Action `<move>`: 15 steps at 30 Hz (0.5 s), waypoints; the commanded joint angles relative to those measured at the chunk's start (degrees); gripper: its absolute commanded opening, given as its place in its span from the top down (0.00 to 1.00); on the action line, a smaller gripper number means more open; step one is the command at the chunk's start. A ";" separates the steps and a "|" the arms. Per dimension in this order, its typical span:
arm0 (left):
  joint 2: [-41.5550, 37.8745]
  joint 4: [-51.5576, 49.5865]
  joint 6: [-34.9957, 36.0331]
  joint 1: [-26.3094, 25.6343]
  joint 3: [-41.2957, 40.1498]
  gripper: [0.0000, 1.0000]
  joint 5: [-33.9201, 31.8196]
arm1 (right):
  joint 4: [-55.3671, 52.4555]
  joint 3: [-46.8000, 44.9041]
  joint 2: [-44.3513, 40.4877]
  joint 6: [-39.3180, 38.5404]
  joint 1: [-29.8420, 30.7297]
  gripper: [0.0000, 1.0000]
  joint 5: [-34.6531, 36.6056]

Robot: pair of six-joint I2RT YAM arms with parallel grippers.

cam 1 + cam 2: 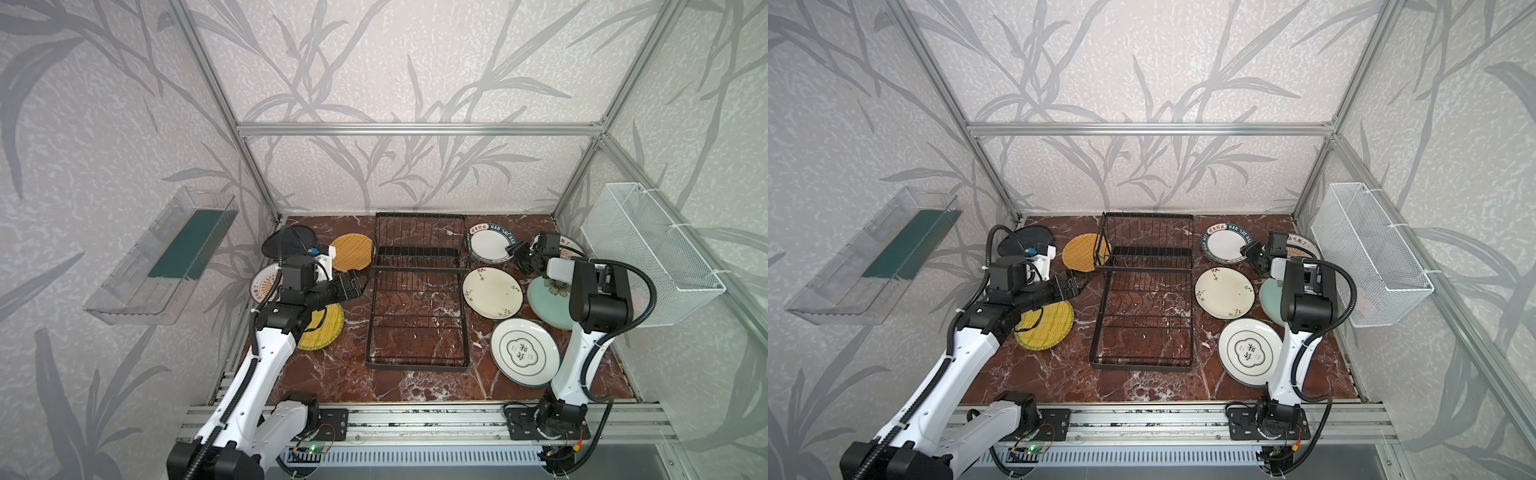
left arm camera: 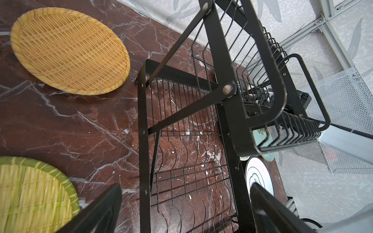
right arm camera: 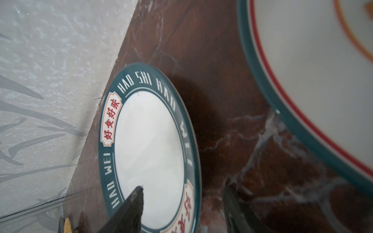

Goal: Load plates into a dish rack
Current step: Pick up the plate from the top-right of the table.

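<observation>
Nine plates lie flat on the marble-look worktop, and none is in the dish rack yet. The rack stands empty in the middle. It is black wire, with a raised slotted section at its far end and a flat grid tray nearer me.

My target is the lettered-rim plate, just right of the rack's raised section. My right gripper sits low over it with the jaws apart, straddling its edge. One finger is over the white well and the other is outside, over bare worktop, so nothing is clamped. My left gripper hangs wide open and empty just left of the rack, where its two sections meet.

I judge this plate to be glazed and hard. It should be stiff, smooth, slippery and fairly weighty, and it could chip against the wire. Lying flat, it offers only its thin sloping rim. I would pinch across the dark green lettered band, deep enough to get past the lip, and expect the plate to sag from that one edge.

The sunburst plate lies near it, farther from the rack, with a strip of worktop between them. Left of the rack, the two woven-look plates have a ribbed texture that should grip better.
</observation>
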 commanded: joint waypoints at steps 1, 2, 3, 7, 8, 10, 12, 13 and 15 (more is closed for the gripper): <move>-0.63 1.05 0.42 -0.23 -0.28 0.02 1.14 | 1.03 1.39 2.63 1.38 -0.07 0.42 -1.09; -0.55 1.07 0.45 -0.22 -0.33 0.02 1.38 | 1.19 1.79 3.26 1.59 -0.05 0.43 -1.34; -0.53 1.19 0.32 -0.22 -0.33 0.02 1.42 | 1.50 2.20 3.87 1.87 -0.04 0.44 -1.67; -0.54 1.42 0.28 -0.23 -0.33 0.02 1.51 | 2.49 2.97 5.54 3.22 -0.02 0.50 -1.90; -0.57 1.37 0.26 -0.24 -0.33 0.02 1.43 | 2.93 2.92 5.88 3.78 -0.06 0.53 -1.91; -0.76 1.41 0.24 -0.25 -0.33 0.02 1.38 | 4.31 2.56 6.42 4.77 -0.02 0.56 -2.08; -0.86 1.56 0.22 -0.23 -0.49 0.02 1.57 | 5.42 2.33 7.11 5.84 -0.08 0.61 -2.23; -0.77 1.64 0.18 -0.24 -0.47 0.02 1.69 | 5.95 2.22 7.42 6.22 -0.08 0.64 -2.38; -0.86 1.80 0.19 -0.22 -0.48 0.02 1.88 | 6.77 1.99 7.91 6.85 -0.06 0.68 -2.50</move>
